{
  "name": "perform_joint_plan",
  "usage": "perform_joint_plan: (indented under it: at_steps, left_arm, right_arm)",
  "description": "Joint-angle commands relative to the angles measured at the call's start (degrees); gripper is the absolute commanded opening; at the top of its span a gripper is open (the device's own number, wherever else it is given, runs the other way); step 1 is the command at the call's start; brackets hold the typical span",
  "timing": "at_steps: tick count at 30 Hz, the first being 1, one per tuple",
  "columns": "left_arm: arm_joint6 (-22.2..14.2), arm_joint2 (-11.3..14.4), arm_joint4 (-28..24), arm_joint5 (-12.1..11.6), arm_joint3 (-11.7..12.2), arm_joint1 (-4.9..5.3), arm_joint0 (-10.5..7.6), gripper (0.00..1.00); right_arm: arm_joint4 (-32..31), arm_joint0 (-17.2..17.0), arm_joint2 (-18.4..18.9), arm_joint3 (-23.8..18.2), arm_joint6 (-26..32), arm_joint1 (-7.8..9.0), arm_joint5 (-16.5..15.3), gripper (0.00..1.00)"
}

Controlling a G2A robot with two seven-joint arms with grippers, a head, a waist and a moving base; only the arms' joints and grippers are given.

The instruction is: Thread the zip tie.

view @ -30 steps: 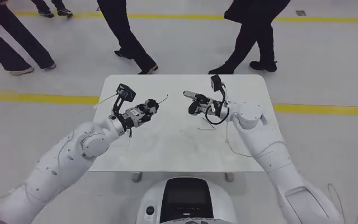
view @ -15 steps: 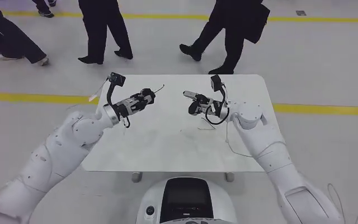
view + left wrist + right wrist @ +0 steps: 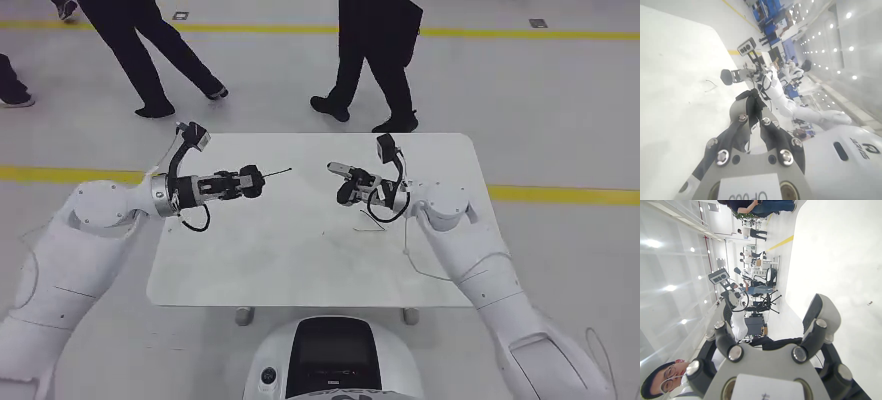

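- While the right claw [image 3: 333, 169] has kept still, the left arm has swung its elbow out to the side. This has pulled the left claw [image 3: 255, 181] a little way back from the right one.
- The left claw is pressed together on the zip tie [image 3: 278, 174], a thin black strip.
- The free end of the zip tie sticks out over the table [image 3: 300, 270] and points at the right claw.
- The right claw is spread wide and holds nothing.
- The tip of the zip tie and the right claw are apart.
- I think the threading has not begun, and the 2 claws must come closer first.
- A thin bent bit [image 3: 371, 226] lies on the table near the right arm. I cannot tell what it is.
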Motion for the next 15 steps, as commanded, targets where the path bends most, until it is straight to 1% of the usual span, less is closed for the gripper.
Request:
perform_joint_plan:
  at_steps: [1, 2, 5, 6, 7, 8, 9, 15]
  left_arm:
    - [-6.3, -2.3, -2.3, 0.0, 1.4, -1.17, 0.96, 0.00]
    - [-9.0, -3.4, -2.7, 0.0, 2.1, -1.96, 1.51, 0.00]
    - [-13.7, -5.6, -4.8, 0.0, 3.9, -3.96, 2.61, 0.00]
    - [-15.7, -6.6, -5.4, 0.0, 4.9, -4.87, 3.00, 0.00]
    - [-16.9, -7.2, -6.2, 0.0, 5.5, -5.60, 3.30, 0.00]
    - [-16.9, -7.6, -6.5, 0.0, 5.6, -6.29, 3.63, 0.00]
    - [-16.9, -7.8, -6.3, 0.0, 5.5, -6.70, 3.85, 0.00]
    - [-16.9, -7.8, -6.3, 0.0, 5.5, -6.70, 3.85, 0.00]
  right_arm:
    - [0.0, 0.0, 0.0, 0.0, 0.0, 0.00, 0.0, 1.00]
    - [0.0, 0.0, 0.0, 0.0, 0.0, 0.00, 0.0, 1.00]
    - [0.0, 0.0, 0.0, 0.0, 0.0, 0.00, 0.0, 1.00]
    - [0.0, 0.0, 0.0, 0.0, 0.0, 0.00, 0.0, 1.00]
    - [0.0, 0.0, 0.0, 0.0, 0.0, 0.00, 0.0, 1.00]
    - [0.0, 0.0, 0.0, 0.0, 0.0, 0.00, 0.0, 1.00]
    - [0.0, 0.0, 0.0, 0.0, 0.0, 0.00, 0.0, 1.00]
    - [0.0, 0.0, 0.0, 0.0, 0.0, 0.00, 0.0, 1.00]
